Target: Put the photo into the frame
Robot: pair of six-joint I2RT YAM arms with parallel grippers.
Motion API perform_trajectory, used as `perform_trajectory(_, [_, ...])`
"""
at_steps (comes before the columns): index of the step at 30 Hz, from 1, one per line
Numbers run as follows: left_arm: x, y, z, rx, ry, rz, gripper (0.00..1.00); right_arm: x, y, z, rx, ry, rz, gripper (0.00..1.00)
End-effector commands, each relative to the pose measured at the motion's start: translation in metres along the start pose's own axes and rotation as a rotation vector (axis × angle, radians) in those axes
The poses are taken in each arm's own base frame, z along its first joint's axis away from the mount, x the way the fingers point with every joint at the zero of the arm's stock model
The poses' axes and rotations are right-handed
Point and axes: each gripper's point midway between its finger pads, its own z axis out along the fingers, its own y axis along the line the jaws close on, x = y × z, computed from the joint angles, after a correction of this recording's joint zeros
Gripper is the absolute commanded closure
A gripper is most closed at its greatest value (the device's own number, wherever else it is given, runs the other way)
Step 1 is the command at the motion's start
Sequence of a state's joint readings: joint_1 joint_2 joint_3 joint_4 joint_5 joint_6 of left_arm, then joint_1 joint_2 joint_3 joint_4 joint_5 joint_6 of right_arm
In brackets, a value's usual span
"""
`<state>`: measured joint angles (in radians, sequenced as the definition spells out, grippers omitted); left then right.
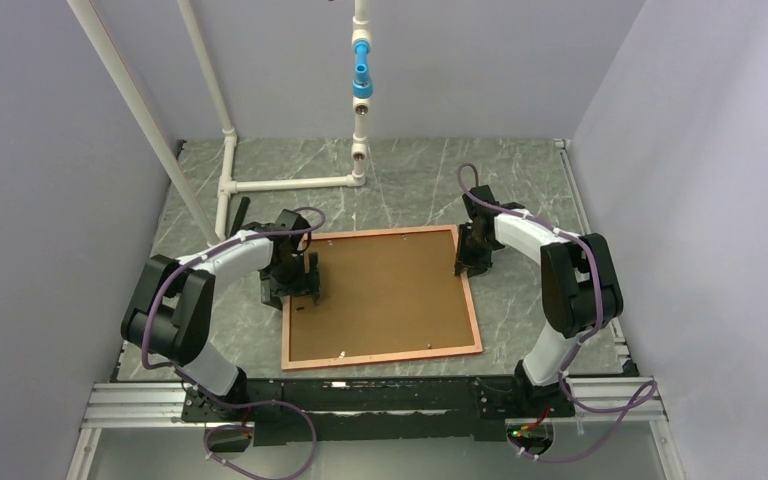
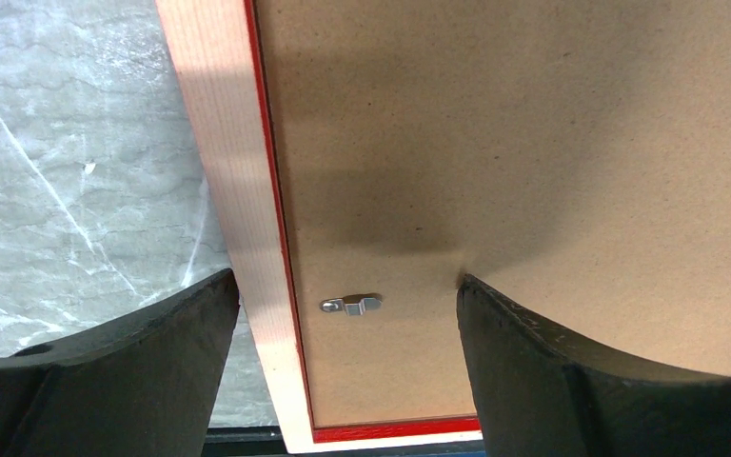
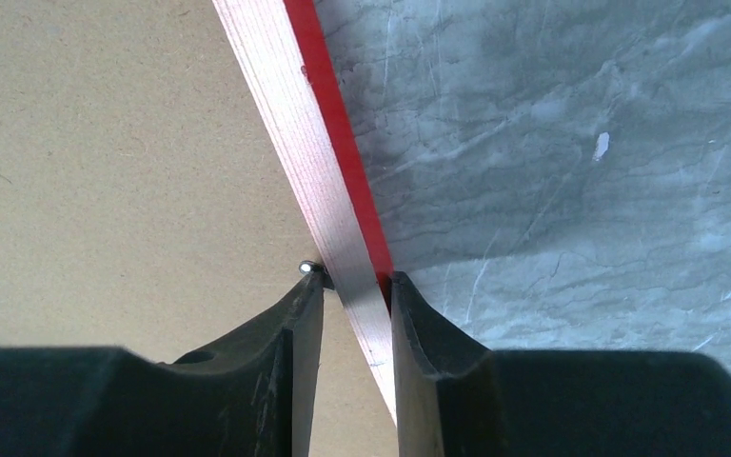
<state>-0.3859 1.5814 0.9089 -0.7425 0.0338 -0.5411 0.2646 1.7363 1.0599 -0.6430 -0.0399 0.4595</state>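
The frame (image 1: 380, 358) lies flat mid-table with its pale wood face up, and a brown backing board (image 1: 385, 290) fills it. The photo is hidden. My left gripper (image 1: 295, 290) hangs open over the frame's left rail (image 2: 233, 190). One of its fingers is over the table, the other over the board, and a small metal tab (image 2: 352, 305) lies between them. My right gripper (image 1: 470, 262) is at the far end of the right rail (image 3: 295, 124). In the right wrist view the gripper (image 3: 357, 278) is shut on that rail, one fingertip on the red outer side and one at the inner edge.
A white pipe stand (image 1: 290, 184) with a blue fitting (image 1: 362, 80) rises at the back of the grey marble table (image 1: 520, 180). Grey walls close in on both sides. An aluminium rail (image 1: 130, 405) carrying the arm bases runs along the near edge.
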Motion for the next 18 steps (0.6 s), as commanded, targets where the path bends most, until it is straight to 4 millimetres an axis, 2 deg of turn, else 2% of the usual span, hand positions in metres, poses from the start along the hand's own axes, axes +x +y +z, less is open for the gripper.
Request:
perform_trajectory(1, [-0.002, -0.012, 0.001, 0.039, -0.005, 0.035, 0.12, 0.017, -0.034, 0.022, 0.159, 0.034, -0.046, 1.0])
perform_trajectory(6, [-0.006, -0.034, 0.0, 0.063, -0.01, 0.099, 0.12, 0.02, -0.042, 0.023, 0.175, 0.042, -0.032, 1.0])
perform_trajectory(11, [-0.006, -0.051, -0.001, 0.087, -0.023, 0.129, 0.11, 0.014, -0.066, 0.015, 0.202, 0.022, 0.028, 1.0])
perform_trajectory(14, [-0.008, -0.046, -0.003, 0.065, -0.044, 0.123, 0.08, 0.009, -0.075, 0.008, 0.206, 0.003, 0.034, 1.0])
perform_trajectory(18, [-0.008, -0.037, -0.008, 0.03, -0.069, 0.124, 0.05, 0.005, -0.076, 0.005, 0.213, 0.002, 0.023, 1.0])
